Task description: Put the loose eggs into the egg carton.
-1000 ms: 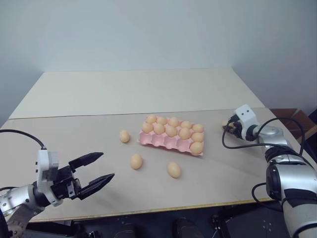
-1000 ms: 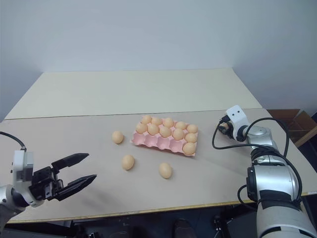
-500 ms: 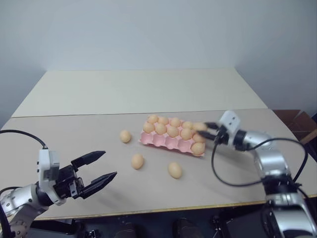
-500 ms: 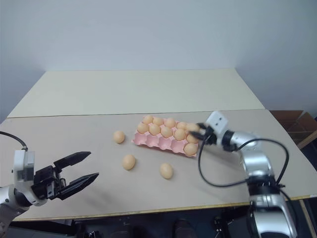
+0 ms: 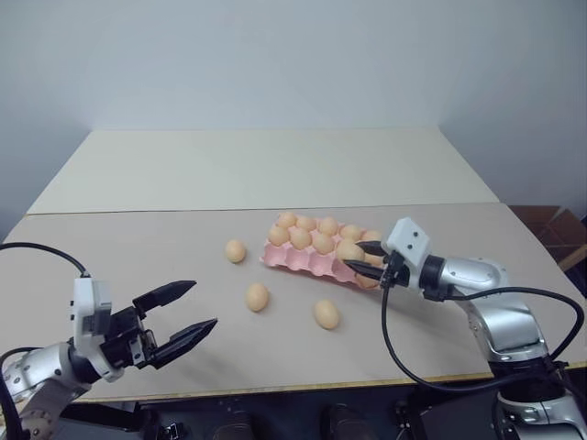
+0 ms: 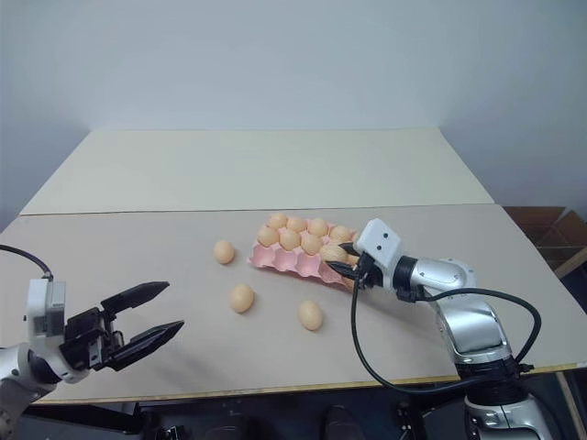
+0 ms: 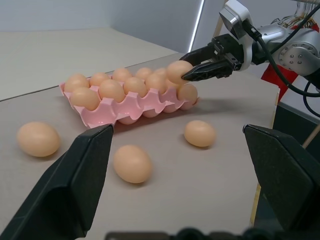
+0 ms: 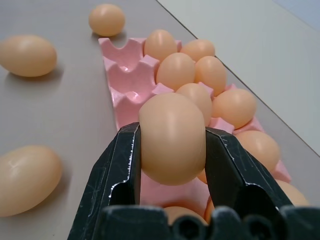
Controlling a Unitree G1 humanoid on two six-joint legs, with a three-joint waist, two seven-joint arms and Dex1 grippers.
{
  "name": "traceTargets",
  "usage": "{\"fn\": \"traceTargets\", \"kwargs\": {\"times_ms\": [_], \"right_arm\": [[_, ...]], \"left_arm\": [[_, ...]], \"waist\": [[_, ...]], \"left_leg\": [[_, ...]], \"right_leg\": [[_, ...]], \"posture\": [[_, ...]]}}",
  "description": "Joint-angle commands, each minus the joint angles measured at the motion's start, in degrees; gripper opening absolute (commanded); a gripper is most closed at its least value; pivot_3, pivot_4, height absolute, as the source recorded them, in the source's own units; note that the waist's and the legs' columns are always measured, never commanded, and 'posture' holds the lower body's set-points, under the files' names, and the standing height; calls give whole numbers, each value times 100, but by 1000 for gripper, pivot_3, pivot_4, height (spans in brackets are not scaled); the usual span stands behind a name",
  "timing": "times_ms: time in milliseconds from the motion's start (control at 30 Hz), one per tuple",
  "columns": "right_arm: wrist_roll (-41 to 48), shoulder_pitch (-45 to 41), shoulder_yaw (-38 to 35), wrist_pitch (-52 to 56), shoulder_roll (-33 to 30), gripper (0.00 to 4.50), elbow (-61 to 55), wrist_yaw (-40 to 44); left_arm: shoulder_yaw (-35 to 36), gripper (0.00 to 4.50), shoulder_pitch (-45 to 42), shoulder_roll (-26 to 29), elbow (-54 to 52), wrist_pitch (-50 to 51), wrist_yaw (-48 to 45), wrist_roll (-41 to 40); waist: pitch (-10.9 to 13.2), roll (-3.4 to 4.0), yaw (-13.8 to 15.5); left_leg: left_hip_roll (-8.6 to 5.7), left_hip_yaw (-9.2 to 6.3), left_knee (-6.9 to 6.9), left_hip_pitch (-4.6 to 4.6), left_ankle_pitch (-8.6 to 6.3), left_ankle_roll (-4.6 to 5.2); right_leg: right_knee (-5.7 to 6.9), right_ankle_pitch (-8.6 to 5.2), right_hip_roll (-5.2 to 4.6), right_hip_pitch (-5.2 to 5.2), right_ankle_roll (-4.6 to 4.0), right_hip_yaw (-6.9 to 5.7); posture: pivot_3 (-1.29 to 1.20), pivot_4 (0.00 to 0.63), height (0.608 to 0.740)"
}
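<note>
The pink egg carton (image 5: 292,259) lies mid-table with eggs in most cups; its near-row cups at the left end stand empty (image 8: 127,75). My right gripper (image 5: 359,258) hovers over the carton's near right end, shut on an egg (image 8: 172,137) pinched between both fingers. That held egg (image 7: 179,71) sits just above the eggs in the tray. Three loose eggs rest on the table: one (image 5: 236,250) left of the carton, one (image 5: 257,296) in front of it, and one (image 5: 326,313) nearer the right arm. My left gripper (image 5: 204,304) is open at the near left, well away from them.
The tabletop has a darker near half and a paler far half (image 5: 266,170). A black cable (image 5: 394,339) loops from the right arm over the table's near edge. A cardboard box (image 5: 559,229) stands beyond the table's right side.
My right arm has swung in from the table's right side to the carton's near right end, carrying the egg. The left gripper has stayed where it was.
</note>
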Motion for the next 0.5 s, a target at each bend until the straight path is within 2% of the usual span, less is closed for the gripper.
{"fn": "traceTargets", "kwargs": {"times_ms": [33,167,233,500], "right_arm": [[79,-109,-25,-54,-76,2605,-65,21],[-53,-92,64,-213,-53,3997,-12,-63],[-50,-86,38,-187,-45,4463,2,-120],[53,95,-142,-149,-200,4463,-370,-137]], "left_arm": [[29,4500,-11,-9,-151,-119,8,4],[32,4500,-11,-17,-144,-117,6,10],[30,4500,-18,-17,-135,-116,3,12],[-31,4500,-129,-7,-59,-104,-36,-10]], "waist": [[0,0,1],[0,0,3],[0,0,3],[0,-1,5]], "left_leg": [[0,0,0,0,0,0],[0,0,0,0,0,0],[0,0,0,0,0,0],[0,-1,0,-2,0,0]], "right_leg": [[0,0,0,0,0,0],[0,0,0,0,0,0],[0,0,0,0,0,0],[-2,0,-1,0,0,-1]], "posture": [[0,150,740],[0,150,740],[0,150,740],[0,150,740]]}}
